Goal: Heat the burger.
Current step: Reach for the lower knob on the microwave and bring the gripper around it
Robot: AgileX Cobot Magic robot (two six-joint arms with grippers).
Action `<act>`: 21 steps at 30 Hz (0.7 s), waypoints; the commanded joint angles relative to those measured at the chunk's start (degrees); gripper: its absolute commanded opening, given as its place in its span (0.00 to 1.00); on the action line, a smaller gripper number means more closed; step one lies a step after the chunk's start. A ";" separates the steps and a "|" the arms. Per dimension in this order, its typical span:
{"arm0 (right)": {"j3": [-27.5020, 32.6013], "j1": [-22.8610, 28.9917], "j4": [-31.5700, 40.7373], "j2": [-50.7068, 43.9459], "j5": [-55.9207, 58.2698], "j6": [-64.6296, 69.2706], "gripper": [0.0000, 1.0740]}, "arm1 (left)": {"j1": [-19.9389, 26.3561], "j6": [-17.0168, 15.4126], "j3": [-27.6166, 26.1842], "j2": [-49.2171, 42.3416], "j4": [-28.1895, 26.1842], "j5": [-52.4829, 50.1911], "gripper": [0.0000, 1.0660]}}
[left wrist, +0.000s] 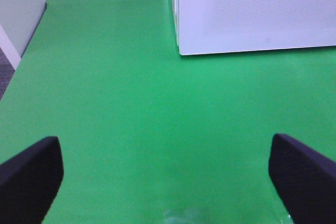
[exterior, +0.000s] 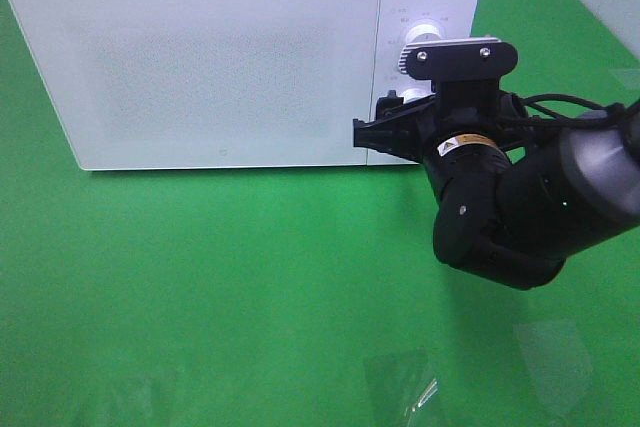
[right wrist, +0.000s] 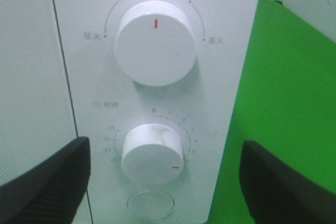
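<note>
Hovering at lower knob of closed white microwave, stood with right gripper spread wide either side, not touching. Held left gripper released, empty, above green table. Could not tell where burger lay: out of sight.

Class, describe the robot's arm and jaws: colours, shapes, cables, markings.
The right arm is black with rounded joints, a yellow-white label ringing its wrist, black cables and a two-screw bracket. The left gripper and right gripper have blunt black jaws.
</note>
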 commanded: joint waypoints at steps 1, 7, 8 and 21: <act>-2.23 -0.57 -0.69 2.01 2.35 0.69 0.71 | -0.06 -0.06 0.17 -1.38 0.06 -0.80 0.94; -4.81 -2.69 -1.43 3.78 4.58 0.52 0.71 | -0.06 -0.06 0.17 -1.38 0.06 -0.80 0.94; -5.33 -2.75 -2.01 4.13 4.47 0.52 0.71 | -0.06 -0.06 0.17 -1.38 0.11 -0.80 0.94; -7.51 -3.44 -2.23 6.42 2.18 -0.17 0.71 | -0.06 -0.06 0.17 -1.38 0.11 -0.80 0.94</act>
